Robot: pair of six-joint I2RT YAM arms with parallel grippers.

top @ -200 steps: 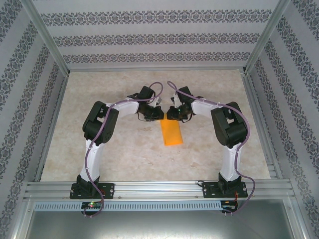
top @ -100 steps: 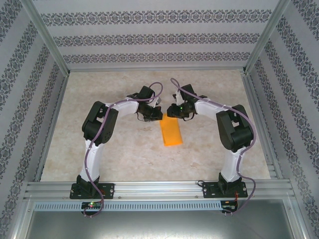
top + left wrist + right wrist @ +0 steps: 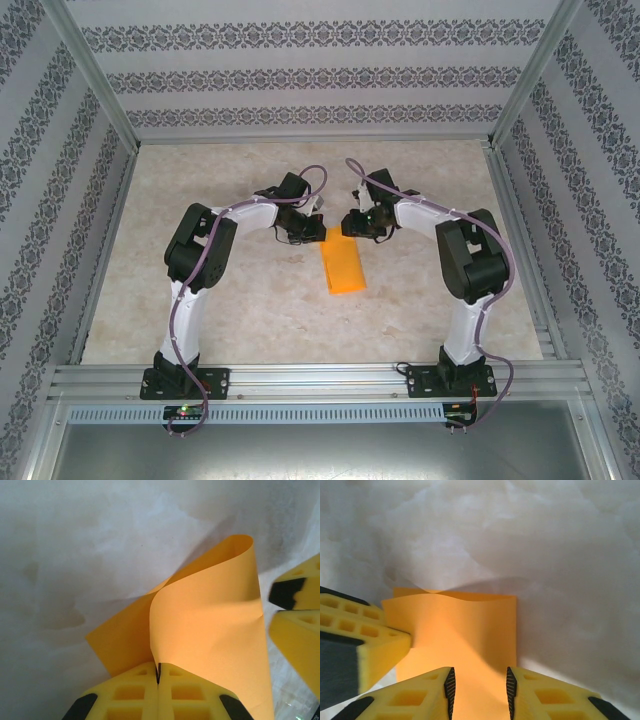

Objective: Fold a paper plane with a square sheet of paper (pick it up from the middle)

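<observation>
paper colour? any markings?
The paper is plain bright orange, unmarked; clearest in the left wrist view.

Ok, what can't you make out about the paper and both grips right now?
- Top view: the paper's far end is hidden under the left gripper and right gripper; its creases are too small to read.
- Left wrist: the raised flap hides the layers behind it, and the bottom edge cuts the sheet off.
- Right wrist: whether the paper touches the open jaws; the bottom edge cuts them off.

Robotics lab test cell: aluminium-profile frame (image 3: 320, 375), wallpaper-covered panel walls (image 3: 300, 82), marble-patterned tabletop (image 3: 250, 300)
</observation>
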